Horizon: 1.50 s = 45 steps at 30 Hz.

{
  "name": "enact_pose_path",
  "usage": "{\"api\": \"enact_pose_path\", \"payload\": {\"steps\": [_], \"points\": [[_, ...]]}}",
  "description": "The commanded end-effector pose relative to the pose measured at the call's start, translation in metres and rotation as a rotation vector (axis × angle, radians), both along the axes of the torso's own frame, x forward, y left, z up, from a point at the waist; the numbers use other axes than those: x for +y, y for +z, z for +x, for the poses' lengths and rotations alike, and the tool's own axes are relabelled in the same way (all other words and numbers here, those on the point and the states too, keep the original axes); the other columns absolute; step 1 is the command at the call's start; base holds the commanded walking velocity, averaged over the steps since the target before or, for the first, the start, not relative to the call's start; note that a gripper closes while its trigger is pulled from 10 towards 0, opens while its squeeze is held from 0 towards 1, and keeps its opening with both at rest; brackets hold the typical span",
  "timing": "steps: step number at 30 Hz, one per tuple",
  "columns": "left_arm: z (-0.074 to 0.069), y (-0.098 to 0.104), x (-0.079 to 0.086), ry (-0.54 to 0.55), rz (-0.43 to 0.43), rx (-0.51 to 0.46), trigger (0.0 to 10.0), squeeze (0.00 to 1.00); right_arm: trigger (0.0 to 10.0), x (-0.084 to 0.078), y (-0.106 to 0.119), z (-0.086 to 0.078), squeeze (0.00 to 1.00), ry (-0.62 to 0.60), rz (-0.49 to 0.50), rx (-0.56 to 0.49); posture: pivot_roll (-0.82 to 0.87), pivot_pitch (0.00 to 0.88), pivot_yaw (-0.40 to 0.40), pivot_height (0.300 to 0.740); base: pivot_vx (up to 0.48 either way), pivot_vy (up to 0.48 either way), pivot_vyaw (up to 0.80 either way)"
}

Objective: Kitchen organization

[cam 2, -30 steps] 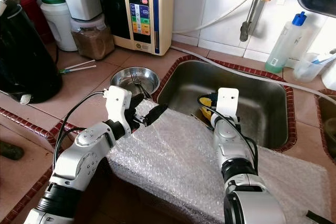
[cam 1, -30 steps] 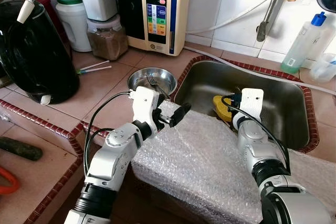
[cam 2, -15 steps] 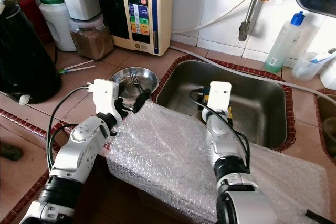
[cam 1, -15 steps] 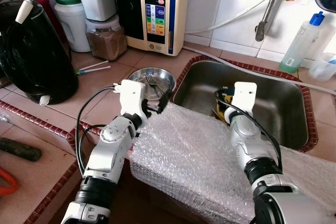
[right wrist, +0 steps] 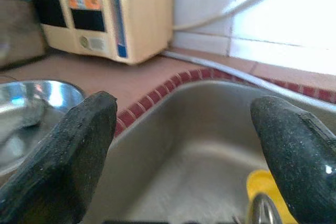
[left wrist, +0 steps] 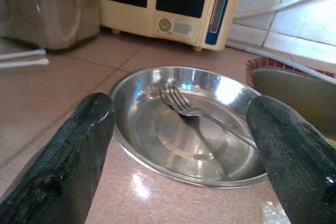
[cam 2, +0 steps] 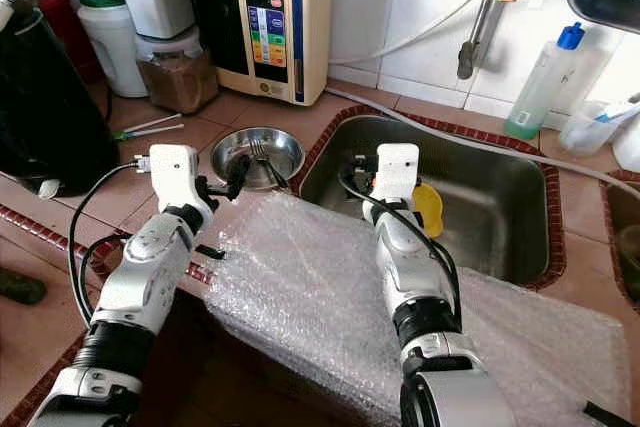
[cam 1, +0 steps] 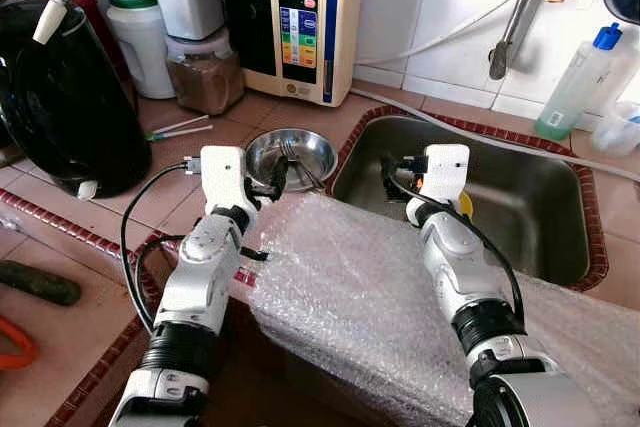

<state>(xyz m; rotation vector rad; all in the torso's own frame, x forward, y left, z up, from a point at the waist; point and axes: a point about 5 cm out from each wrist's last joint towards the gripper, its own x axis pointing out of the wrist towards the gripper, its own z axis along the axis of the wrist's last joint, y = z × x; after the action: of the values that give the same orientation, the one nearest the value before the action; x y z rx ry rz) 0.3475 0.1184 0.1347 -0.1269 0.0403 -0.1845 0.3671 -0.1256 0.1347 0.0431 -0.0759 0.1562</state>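
Draped over the counter's front edge, a sheet of bubble wrap point(cam 1: 370, 297) is seen nearest the camera, its far margin reaching the rim of the sink point(cam 1: 560, 209), apparently laid out as padding or awaiting tidying. Both silver arms are extended forward, the right one across it and the left one past its left side. The left gripper point(cam 1: 268, 179) is held just short of a steel bowl point(cam 1: 292, 152), fingers point(left wrist: 79, 150) spread wide and gripping nothing, so that the bowl and the fork point(left wrist: 202, 114) lying inside it are framed between them; the forearm is angled up from the lower left, wrist bent towards the bowl. The right gripper point(cam 1: 400, 169) is poised at the sink's near left corner, its fingers point(right wrist: 73, 156) likewise parted and empty, above a yellow object point(cam 1: 462, 203) resting in the basin. Beyond, on the tiled counter, a black kettle point(cam 1: 70, 107), a jar of brown powder point(cam 1: 205, 72) and a cream water purifier point(cam 1: 305, 17) are ranged against the wall, with a plastic bottle point(cam 1: 575, 87) standing behind the sink. A reach for the bowl is judged likeliest next.
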Motion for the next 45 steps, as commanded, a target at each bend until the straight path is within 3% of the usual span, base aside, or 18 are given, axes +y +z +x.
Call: {"api": "enact_pose_path", "payload": {"steps": [1,2,6,9,14,25,26,27,28,29,30,40,42,45], "points": [[0.005,0.005,-0.008,-0.022,0.006,0.004,10.0,0.22,10.0,0.004,0.001,-0.002,1.0,0.034,0.008,-0.007,0.05,0.0,0.036,0.74,0.0,0.0,0.0],[0.005,0.005,-0.011,-0.031,-0.011,0.017,10.0,0.0,10.0,0.005,0.001,-0.004,1.0,0.043,0.007,-0.012,0.05,0.0,0.036,0.74,0.0,0.0,0.0],[0.007,0.004,-0.027,-0.081,-0.089,0.071,10.0,0.0,10.0,0.006,0.0,-0.007,1.0,0.053,-0.005,-0.015,0.04,0.0,0.038,0.74,0.0,0.0,0.0],[0.009,0.001,-0.034,-0.101,-0.096,0.095,10.0,0.0,10.0,0.005,-0.001,-0.008,1.0,0.056,-0.009,-0.013,0.04,0.0,0.04,0.74,0.0,0.0,0.0],[0.011,-0.002,-0.053,-0.151,-0.044,0.12,10.0,0.0,10.0,0.006,-0.001,-0.01,1.0,0.059,-0.011,-0.013,0.02,0.0,0.048,0.74,0.0,0.0,0.0],[0.013,-0.015,-0.062,-0.178,0.088,0.172,10.0,0.0,10.0,0.006,-0.001,-0.013,1.0,0.061,-0.019,-0.01,0.02,0.0,0.055,0.74,0.0,0.0,0.0],[0.013,-0.017,-0.061,-0.18,0.109,0.182,9.1,0.0,10.0,0.006,-0.001,-0.013,1.0,0.06,-0.02,-0.01,0.02,0.0,0.055,0.74,0.0,0.0,0.0],[0.014,-0.017,-0.061,-0.181,0.116,0.184,9.1,0.0,10.0,0.006,-0.001,-0.013,1.0,0.06,-0.02,-0.01,0.02,0.0,0.055,0.74,0.0,0.0,0.0],[0.014,-0.018,-0.06,-0.175,0.118,0.187,3.6,0.0,10.0,0.007,-0.001,-0.013,1.0,0.061,-0.02,-0.01,0.02,0.0,0.054,0.74,0.0,0.0,0.0],[0.014,-0.018,-0.059,-0.169,0.116,0.187,3.6,0.0,10.0,0.007,-0.001,-0.013,1.0,0.062,-0.021,-0.009,0.02,0.0,0.054,0.74,0.0,0.0,0.0],[0.014,-0.018,-0.058,-0.166,0.117,0.186,2.7,0.0,10.0,0.007,-0.001,-0.013,1.0,0.062,-0.021,-0.009,0.02,0.0,0.053,0.74,0.0,0.0,0.0],[0.018,-0.017,-0.048,-0.121,0.128,0.18,2.2,0.0,10.0,0.007,0.0,-0.012,1.0,0.062,-0.027,-0.005,0.02,0.0,0.049,0.74,0.0,0.0,0.0],[0.019,-0.019,-0.041,-0.103,0.136,0.193,0.1,0.0,10.0,0.005,0.001,-0.012,1.0,0.057,-0.028,-0.003,0.02,0.0,0.047,0.74,0.0,0.0,0.0],[0.02,-0.02,-0.033,-0.081,0.142,0.208,0.0,0.0,10.0,0.004,0.001,-0.011,1.0,0.054,-0.029,-0.001,0.02,0.0,0.046,0.74,0.0,0.0,0.0]]}}
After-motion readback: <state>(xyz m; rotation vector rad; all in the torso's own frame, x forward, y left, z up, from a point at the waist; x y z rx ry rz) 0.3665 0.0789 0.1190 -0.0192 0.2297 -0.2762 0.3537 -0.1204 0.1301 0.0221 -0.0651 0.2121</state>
